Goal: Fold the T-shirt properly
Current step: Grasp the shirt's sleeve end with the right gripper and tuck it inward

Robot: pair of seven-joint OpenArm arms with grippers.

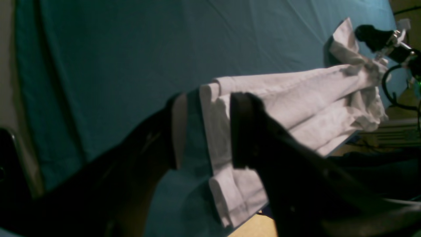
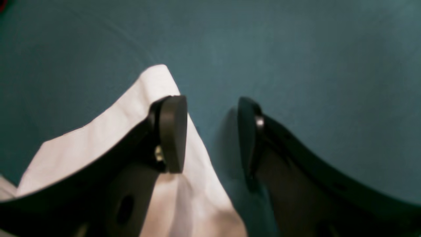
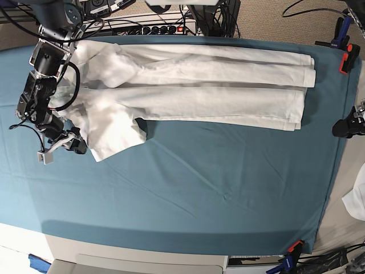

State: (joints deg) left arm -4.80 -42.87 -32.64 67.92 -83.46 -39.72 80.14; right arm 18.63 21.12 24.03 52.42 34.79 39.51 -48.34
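The white T-shirt (image 3: 217, 103) lies folded into a long band across the far part of the teal cloth (image 3: 199, 188), with a sleeve spread at the left end. My right gripper (image 3: 75, 146) is open at that sleeve. In the right wrist view (image 2: 212, 131) one finger lies over the white fabric (image 2: 98, 138) and the other over bare teal. My left gripper (image 3: 345, 127) is at the table's right edge, open and empty. In the left wrist view (image 1: 205, 131) the shirt's hemmed end (image 1: 296, 95) lies just beyond its fingers.
Orange-and-black clamps hold the teal cloth at the right corners (image 3: 345, 57) (image 3: 293, 246). A small white cloth scrap (image 3: 356, 200) lies off the table's right edge. Cables and power strips (image 3: 165, 25) run behind the far edge.
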